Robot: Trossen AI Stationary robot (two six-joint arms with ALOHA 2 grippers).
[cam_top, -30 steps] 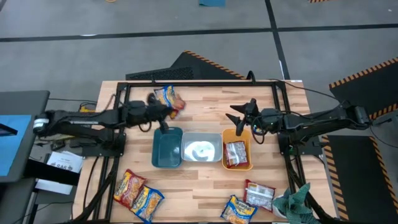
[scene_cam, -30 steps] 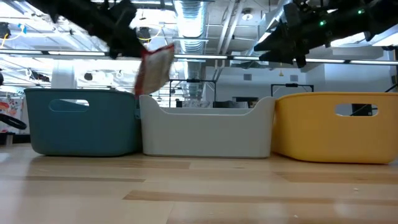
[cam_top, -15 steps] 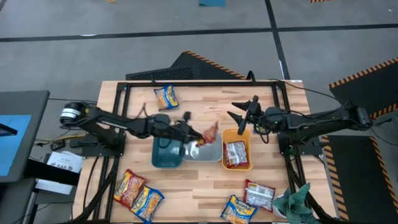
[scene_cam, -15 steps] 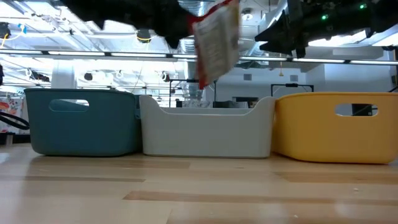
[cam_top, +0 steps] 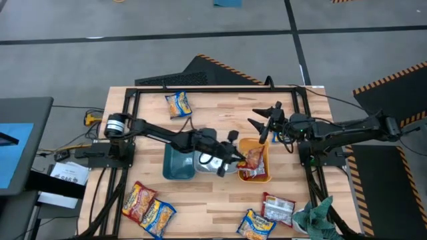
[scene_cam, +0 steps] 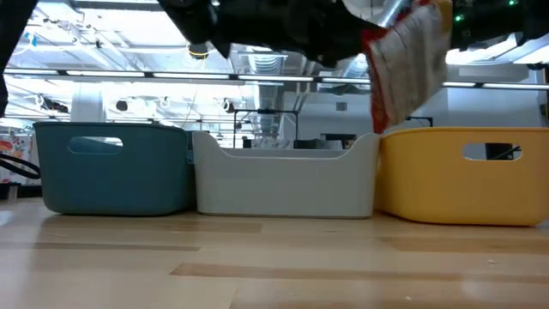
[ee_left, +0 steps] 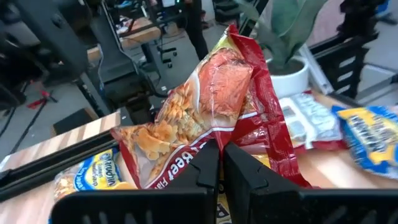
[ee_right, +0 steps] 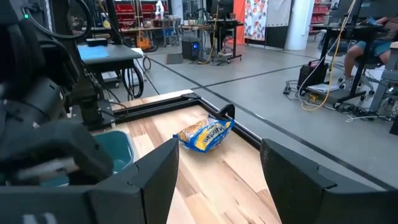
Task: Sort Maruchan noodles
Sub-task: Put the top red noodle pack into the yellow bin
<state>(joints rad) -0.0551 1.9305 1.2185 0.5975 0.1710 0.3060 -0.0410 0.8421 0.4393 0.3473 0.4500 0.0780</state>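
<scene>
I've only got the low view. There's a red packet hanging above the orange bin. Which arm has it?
Observer: The left gripper, shut on the held red packet, reaching across from the left.
Operator: Is that bin empty?
Observer: No, the orange bin already has a second red packet lying inside.
Operator: And the right arm?
Observer: The right gripper hangs open and empty just beyond the bin's far side.

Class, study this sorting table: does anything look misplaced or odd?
Nothing is spilled or damaged. One oddity: a green potted plant sits at the table's corner beside loose ramen packets. The left gripper holds a red packet over the orange bin.
</scene>
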